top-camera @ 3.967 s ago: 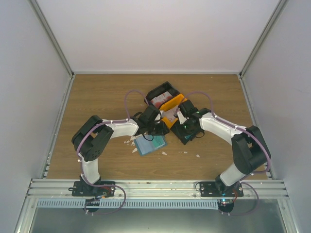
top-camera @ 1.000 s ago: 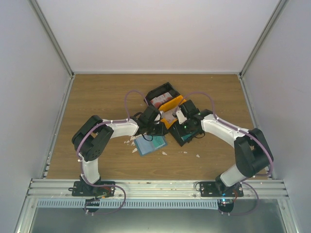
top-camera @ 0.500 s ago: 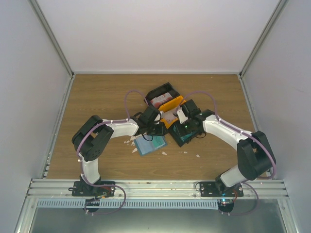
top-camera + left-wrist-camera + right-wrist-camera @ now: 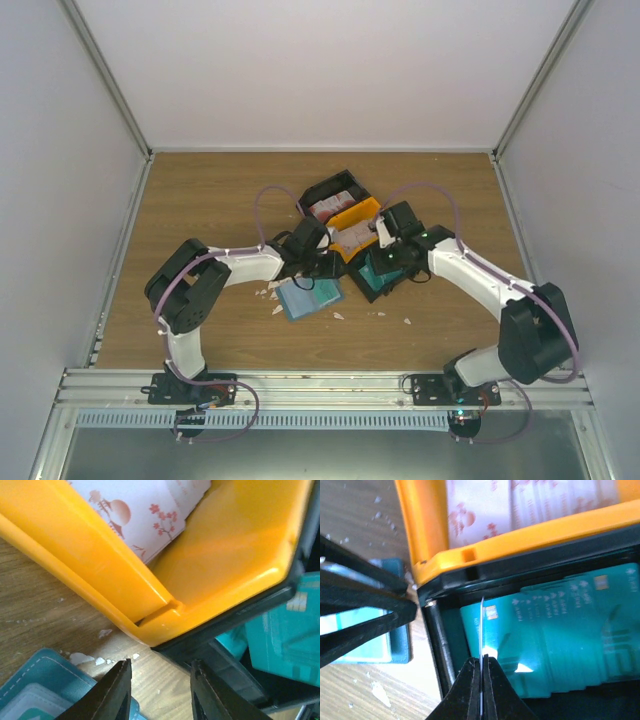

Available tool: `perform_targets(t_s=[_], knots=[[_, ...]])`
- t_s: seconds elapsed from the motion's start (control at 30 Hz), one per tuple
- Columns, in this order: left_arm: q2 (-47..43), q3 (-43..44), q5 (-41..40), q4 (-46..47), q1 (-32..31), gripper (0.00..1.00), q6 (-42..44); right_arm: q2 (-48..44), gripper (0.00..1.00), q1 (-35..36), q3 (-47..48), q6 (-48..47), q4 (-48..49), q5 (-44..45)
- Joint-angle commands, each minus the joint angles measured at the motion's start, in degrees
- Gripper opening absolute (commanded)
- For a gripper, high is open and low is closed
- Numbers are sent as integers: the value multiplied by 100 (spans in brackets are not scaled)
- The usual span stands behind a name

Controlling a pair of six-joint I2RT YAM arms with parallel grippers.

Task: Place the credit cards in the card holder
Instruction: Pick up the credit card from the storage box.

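- over the tray [image 4: 357,214], teal-card end: right hand [image 4: 481,669] pinched tight on one card [image 4: 482,630], edge-on.
- card holder [image 4: 310,298]?
- flat on table [image 4: 210,200], leftward past the tray corner, just beside left hand [image 4: 159,682], fingers parted, empty. nearer that arm.

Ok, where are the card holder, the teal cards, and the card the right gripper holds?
card holder [image 4: 308,300], top external view, middle of its blue face
teal cards [image 4: 570,630], right wrist view, face of the top card
held card [image 4: 481,625], right wrist view, its thin upright edge
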Motion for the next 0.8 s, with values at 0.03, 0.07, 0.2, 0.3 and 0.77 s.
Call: perform_targets(t_s=[0.03, 0.07, 0.2, 0.3, 0.77], knots=[[-557, -241, 259, 913, 36, 47, -57, -576, 1, -417, -82, 272, 326, 12], [-640, -254, 373, 1021, 36, 52, -71, -686, 0, -502, -110, 299, 393, -99], [-834, -239, 967, 1528, 75, 70, -231, -1177, 1, -932, -316, 433, 737, -870], [-812, -84, 1414, 1821, 89, 77, -364, -1473, 1, -1325, -486, 525, 1079, -1859], [-64, 353, 2357, 2481, 30, 58, -1181, -1798, 1, -2527, -1146, 1109, 2068, -4616]])
